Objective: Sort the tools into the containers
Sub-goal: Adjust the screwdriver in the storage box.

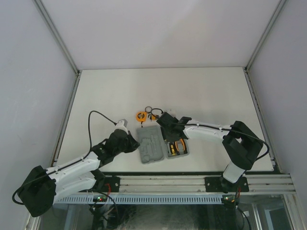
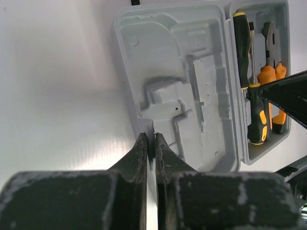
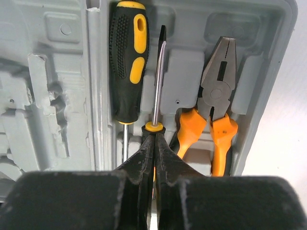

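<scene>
The grey case lies open near the table's front, and its left half holds nothing. My left gripper is shut on that half's left rim. The right half holds two black-and-yellow screwdrivers, head to tail, and the orange-handled pliers. One screwdriver lies on the left. The other's shaft runs away from my right gripper, which is shut with its tips at that screwdriver's yellow collar, over the handle. The orange tape measure, black ring and hex key set lie on the table behind the case.
White table with walls on three sides and a metal rail along the front. A black cable loops over the left arm. The right arm reaches across from the right, over the case's right half.
</scene>
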### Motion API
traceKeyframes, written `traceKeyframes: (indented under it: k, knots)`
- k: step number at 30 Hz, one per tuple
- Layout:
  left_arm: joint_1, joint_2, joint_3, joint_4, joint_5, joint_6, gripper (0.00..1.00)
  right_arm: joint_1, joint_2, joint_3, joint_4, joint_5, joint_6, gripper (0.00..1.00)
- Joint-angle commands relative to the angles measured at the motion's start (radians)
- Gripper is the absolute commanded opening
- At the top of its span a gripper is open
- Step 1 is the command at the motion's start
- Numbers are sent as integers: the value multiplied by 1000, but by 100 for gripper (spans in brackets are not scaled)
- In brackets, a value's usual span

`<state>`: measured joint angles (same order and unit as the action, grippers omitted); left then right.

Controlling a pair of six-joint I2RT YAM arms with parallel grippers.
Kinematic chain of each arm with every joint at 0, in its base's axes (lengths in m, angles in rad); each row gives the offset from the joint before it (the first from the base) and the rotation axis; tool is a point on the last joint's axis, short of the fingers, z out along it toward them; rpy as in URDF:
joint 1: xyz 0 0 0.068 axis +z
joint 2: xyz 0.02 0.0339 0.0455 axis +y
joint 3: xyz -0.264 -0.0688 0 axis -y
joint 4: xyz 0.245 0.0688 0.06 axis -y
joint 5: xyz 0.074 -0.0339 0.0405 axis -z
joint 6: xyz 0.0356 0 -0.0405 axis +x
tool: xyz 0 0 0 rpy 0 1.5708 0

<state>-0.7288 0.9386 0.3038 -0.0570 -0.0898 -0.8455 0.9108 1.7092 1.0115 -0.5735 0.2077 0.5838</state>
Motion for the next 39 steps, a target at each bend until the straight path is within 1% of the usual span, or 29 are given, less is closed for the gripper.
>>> traceKeyframes:
  k: [1, 4, 7, 11, 16, 22, 31, 35, 39]
  knots:
    - [-48, -2, 44, 64, 108, -27, 0, 33, 420, -281, 217, -243, 99, 0]
    - [-50, 20, 45, 74, 114, -24, 0, 56, 421, -288, 215, -250, 124, 0]
    - [-50, 21, 43, 74, 112, -21, 0, 68, 333, -309, 192, -225, 152, 0]
    - [-50, 4, 41, 50, 101, -9, 0, 96, 200, -321, 97, -170, 184, 0]
    - [-51, -36, 33, 8, 97, 5, 0, 133, 55, -322, 41, -148, 230, 0]
    - [-50, -114, 10, -50, 84, 7, 0, 149, -50, -293, 25, -92, 249, 0]
    - [-50, -120, 18, -76, 78, 15, 0, 143, -205, -170, -75, 4, 196, 22]
    - [-50, -126, 23, -89, 70, 19, 0, 146, -291, -142, -110, 47, 176, 29]
    - [-50, -122, 27, -96, 62, 22, 0, 146, -390, -130, -127, 101, 159, 33]
